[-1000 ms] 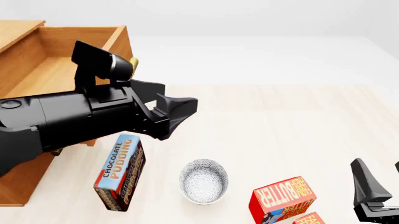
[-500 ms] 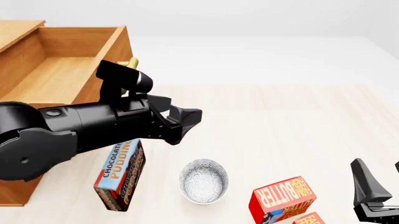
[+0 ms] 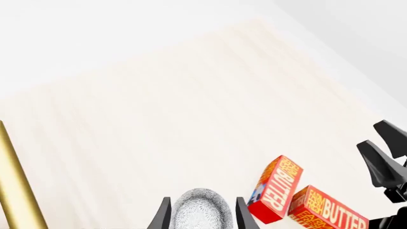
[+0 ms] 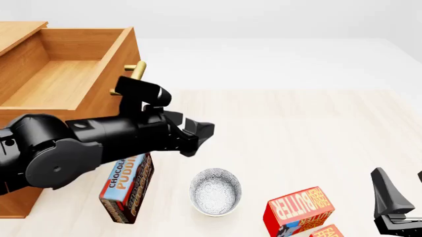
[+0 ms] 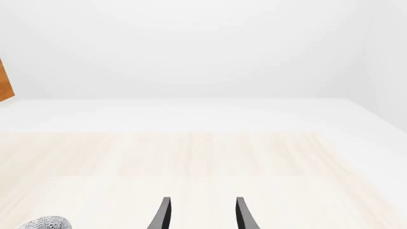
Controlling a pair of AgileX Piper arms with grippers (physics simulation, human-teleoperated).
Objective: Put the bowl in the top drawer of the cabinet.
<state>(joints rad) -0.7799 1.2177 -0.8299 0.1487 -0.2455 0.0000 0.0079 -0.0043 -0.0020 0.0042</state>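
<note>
Left gripper (image 4: 199,133) had its two black fingers (image 3: 162,217) spread apart with nothing pinched between them — in the left wrist view the small round white bowl with the fine blue-grey floral pattern (image 3: 201,210) showed right in the gap between the tips. From the front, that gripper hung in the air above the bowl (image 4: 215,191) and a bit further back, not touching it. The bowl sat upright on the pale wooden table (image 4: 310,133), between the blue and orange chocolate pudding box (image 4: 126,182) on its left and the red butter box (image 4: 297,210) on its right, apart from both. A second red butter box (image 4: 326,231) peeked in at the bottom edge just beside the first. Further out, the left arm's chunky black body crossed in front of the light-brown wooden cabinet (image 4: 20,32), whose top drawer (image 4: 59,74) was pulled open and bare inside, brass bar handle (image 4: 128,78) sticking out just above the arm. Right gripper (image 5: 200,214) was down at the lower right corner of the front view, well away from the bowl — fingers also parted, holding nothing, pointing out over bare table.
</note>
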